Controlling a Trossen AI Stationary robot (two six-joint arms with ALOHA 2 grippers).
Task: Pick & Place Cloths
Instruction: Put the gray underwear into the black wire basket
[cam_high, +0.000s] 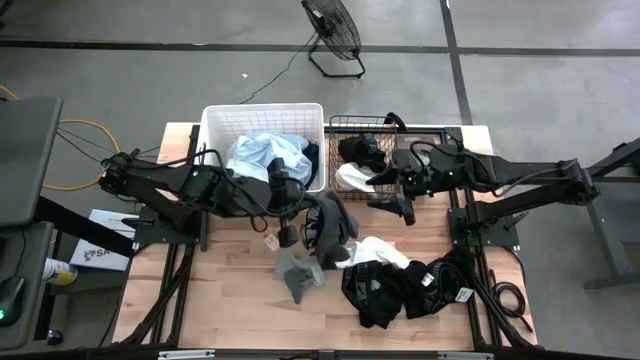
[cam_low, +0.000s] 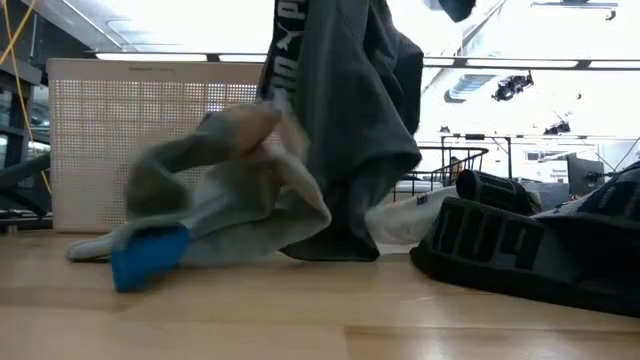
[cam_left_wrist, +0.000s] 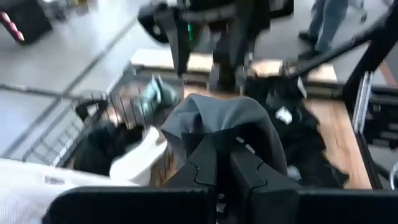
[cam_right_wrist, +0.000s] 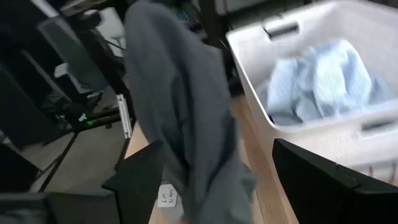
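Your left gripper (cam_high: 300, 205) is clenched on the grey cloth (cam_high: 328, 222); your right gripper (cam_high: 398, 198) stands released nearby. The trailing hem may snag the white tub (cam_high: 212, 135) rim or slip free.

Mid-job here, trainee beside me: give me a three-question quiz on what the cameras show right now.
1. True or false: the left gripper is shut on the grey garment.
2. What lies in the white tub? A) light blue cloth B) black cloths C) nothing
3. Fill in: the right gripper is ____.

Key: 1 true. 2 A, the light blue cloth. 3 open.
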